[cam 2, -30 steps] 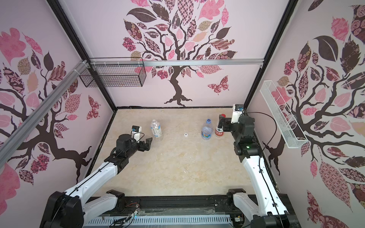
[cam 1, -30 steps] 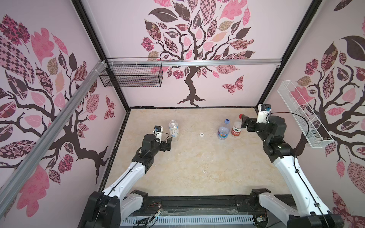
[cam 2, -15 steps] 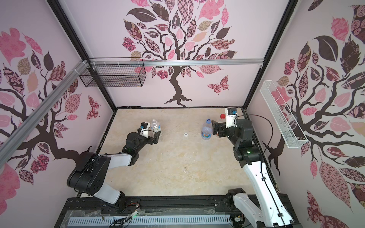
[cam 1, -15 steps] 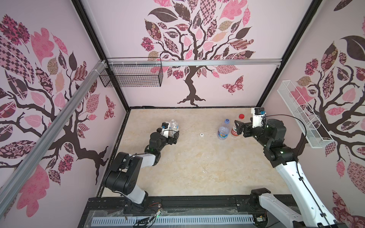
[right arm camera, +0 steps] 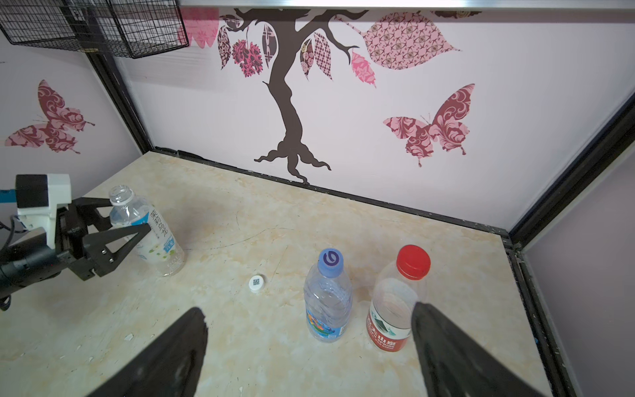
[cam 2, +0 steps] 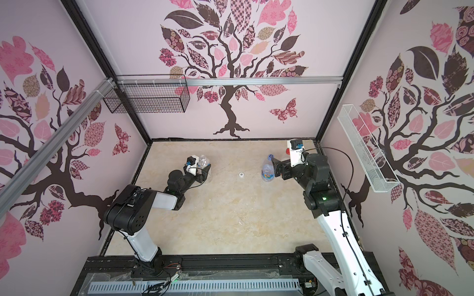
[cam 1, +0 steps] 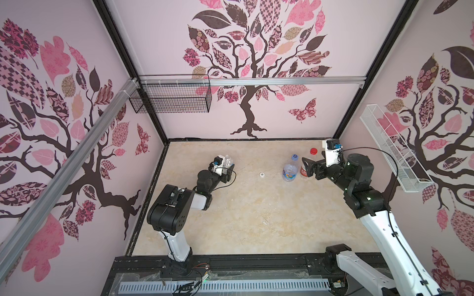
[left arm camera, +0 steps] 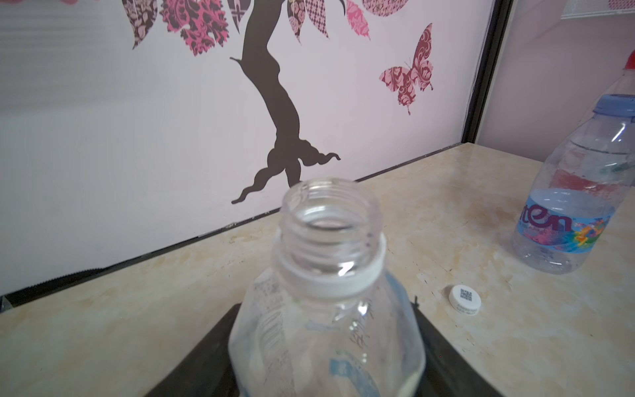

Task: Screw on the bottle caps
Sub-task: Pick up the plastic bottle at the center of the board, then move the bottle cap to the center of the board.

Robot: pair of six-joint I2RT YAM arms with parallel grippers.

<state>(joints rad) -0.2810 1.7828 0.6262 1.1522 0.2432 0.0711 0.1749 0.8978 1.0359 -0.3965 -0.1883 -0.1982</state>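
Observation:
The taller white-green labelled bottle (right arm camera: 151,233) stands uncapped at the left, its open neck (left arm camera: 330,233) close in the left wrist view. My left gripper (right arm camera: 130,216) is closing around its body, fingers (left arm camera: 206,361) still partly open on both sides. The white cap (cam 1: 262,175) with a dark mark lies loose on the table. The squat bluish bottle (right arm camera: 328,309) wears the blue cap (right arm camera: 331,258). Beside it the red-labelled bottle (right arm camera: 391,323) wears the red cap (right arm camera: 413,262). My right gripper (right arm camera: 309,311) stands open just short of those two bottles, holding nothing.
A black wire basket (cam 1: 170,93) hangs on the back wall at the left. A white wire basket (cam 1: 392,151) hangs on the right wall. The back wall is close behind all the bottles. The marble tabletop (cam 1: 256,217) stretches toward the front rail.
My left arm reached forward to the uncapped bottle and its jaws began closing around it. My right gripper drew back from the red cap and stayed at about the same height beside the red-labelled bottle.

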